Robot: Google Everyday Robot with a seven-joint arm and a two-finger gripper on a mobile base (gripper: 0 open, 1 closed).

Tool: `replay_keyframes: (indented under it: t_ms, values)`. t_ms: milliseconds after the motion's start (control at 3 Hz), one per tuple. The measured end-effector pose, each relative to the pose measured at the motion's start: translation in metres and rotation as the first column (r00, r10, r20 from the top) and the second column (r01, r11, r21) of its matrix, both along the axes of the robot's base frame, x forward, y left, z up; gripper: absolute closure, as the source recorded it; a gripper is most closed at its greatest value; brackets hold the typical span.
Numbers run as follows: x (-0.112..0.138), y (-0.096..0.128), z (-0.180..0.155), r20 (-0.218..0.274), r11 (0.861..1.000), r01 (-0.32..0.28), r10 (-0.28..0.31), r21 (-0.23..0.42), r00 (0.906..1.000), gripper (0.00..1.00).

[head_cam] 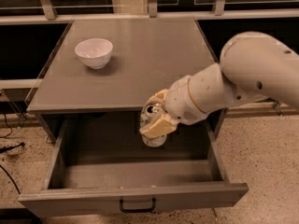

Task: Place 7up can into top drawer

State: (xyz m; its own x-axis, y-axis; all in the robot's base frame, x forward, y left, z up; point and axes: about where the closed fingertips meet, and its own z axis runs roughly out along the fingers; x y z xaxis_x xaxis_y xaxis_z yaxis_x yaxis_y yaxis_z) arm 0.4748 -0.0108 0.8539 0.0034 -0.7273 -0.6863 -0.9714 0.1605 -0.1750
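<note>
My gripper [155, 118] is shut on the 7up can [152, 125], a small silvery can with its pull-tab top showing. I hold it upright over the back middle of the open top drawer [135, 174], just in front of the tabletop's front edge. The drawer is pulled far out; its grey front panel has a small dark handle [137, 205] at the centre. The can hangs above the drawer floor. My pale arm reaches in from the right.
A white bowl [94, 52] stands at the back left of the grey tabletop [140, 64]. Window frames run behind the table. Dark cables lie on the speckled floor at the left [9, 148].
</note>
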Motion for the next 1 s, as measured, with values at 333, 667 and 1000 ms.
replay_keyframes:
  t_ms: [333, 667, 1000]
  values:
    - [-0.008, 0.002, -0.026, 0.007, 0.999, -0.005, 0.005, 0.042, 1.0, 1.0]
    - [-0.012, 0.015, -0.076, 0.038, 0.993, -0.034, 0.03, 0.11, 0.9988, 1.0]
    - [-0.012, 0.015, -0.076, 0.038, 0.993, -0.034, 0.03, 0.11, 0.9988, 1.0]
